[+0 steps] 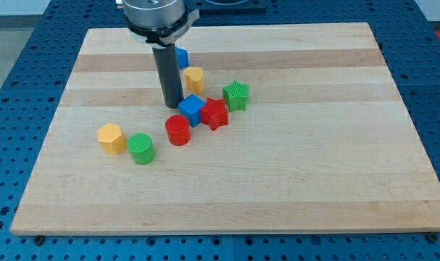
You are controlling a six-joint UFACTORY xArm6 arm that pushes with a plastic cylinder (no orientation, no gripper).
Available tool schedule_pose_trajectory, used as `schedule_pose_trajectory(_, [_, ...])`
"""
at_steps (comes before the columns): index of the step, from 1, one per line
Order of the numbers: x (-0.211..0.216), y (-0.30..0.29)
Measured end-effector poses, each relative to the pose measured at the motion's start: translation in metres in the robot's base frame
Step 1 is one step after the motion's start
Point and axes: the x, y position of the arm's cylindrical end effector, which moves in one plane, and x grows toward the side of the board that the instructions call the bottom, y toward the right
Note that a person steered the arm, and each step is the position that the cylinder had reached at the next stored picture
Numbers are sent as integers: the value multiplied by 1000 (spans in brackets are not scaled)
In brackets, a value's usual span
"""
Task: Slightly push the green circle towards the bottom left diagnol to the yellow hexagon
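Camera view is showing my tip sitting on the wooden surface just to the view's left of the blue cube, well apart from the green circle, which is lying toward the view's bottom left, touching or nearly touching the yellow hexagon. I am running a bare rod with no claw, so nothing is being held, and the red cylinder is resting a little toward the view's bottom from my tip.

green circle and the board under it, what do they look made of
Green circle: probably plastic, maybe 3D printed; solid matte colour with fine ribbing on its side. Board: pale wood, smooth, with lengthwise grain and plank-like bands of differing tone.
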Motion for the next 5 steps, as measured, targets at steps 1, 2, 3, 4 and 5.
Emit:
schedule_pose_trajectory(1, [0,2])
schedule_pose_trajectory(2, [0,12])
schedule_pose_trajectory(3, [-3,12])
schedule_pose_trajectory(4, [-2,-2])
schedule_pose_trajectory(5, [-1,-2])
